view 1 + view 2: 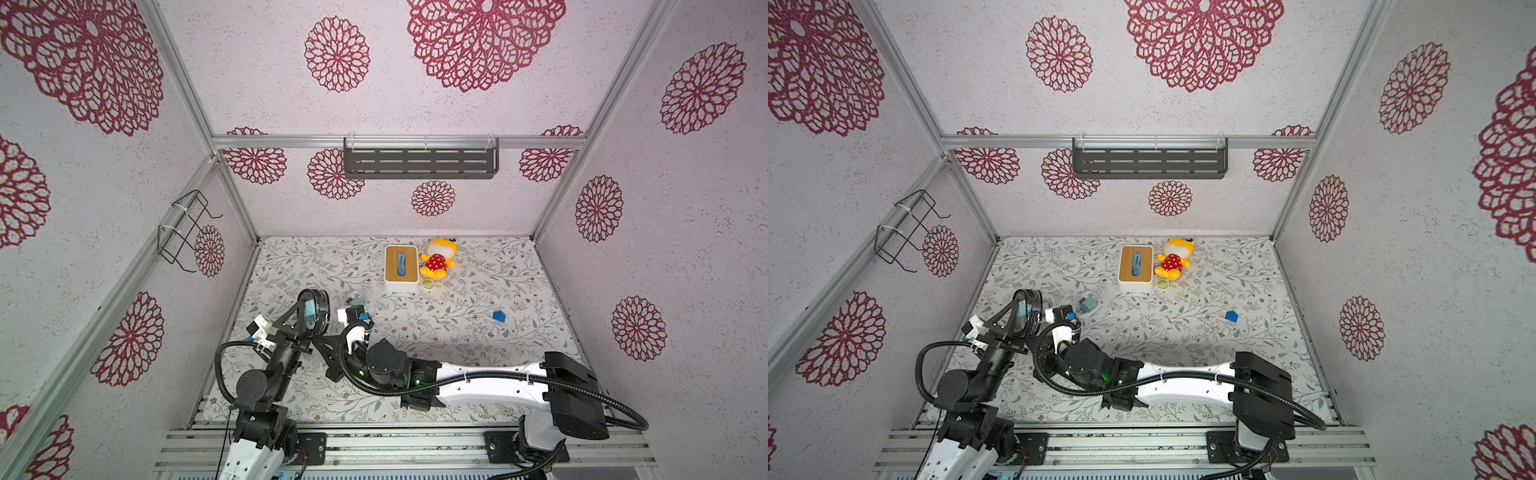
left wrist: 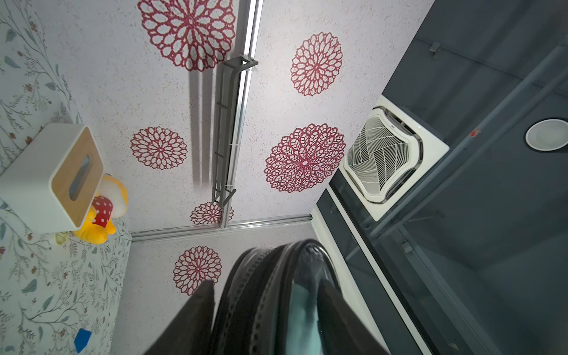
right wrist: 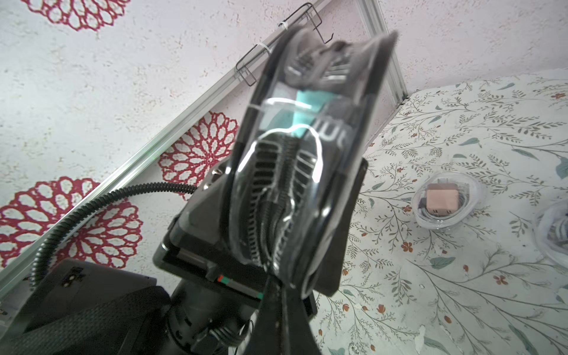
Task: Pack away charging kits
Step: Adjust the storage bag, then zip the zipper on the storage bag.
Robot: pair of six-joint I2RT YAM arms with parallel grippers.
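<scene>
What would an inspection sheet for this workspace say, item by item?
Surface: floral cloth, flat, no spills seen.
Job's things: held case aloft, teal adapter inside; pink case and teal case lie on the cloth.
Clutter: box, plush, blue block, green disc.
Grippers: left gripper jaws flank the held case, grip unclear; right gripper shut on its rim.
Cables: left hose, right hose, each along its arm.
Surroundings: patterned walls, wire rack, shelf.
</scene>
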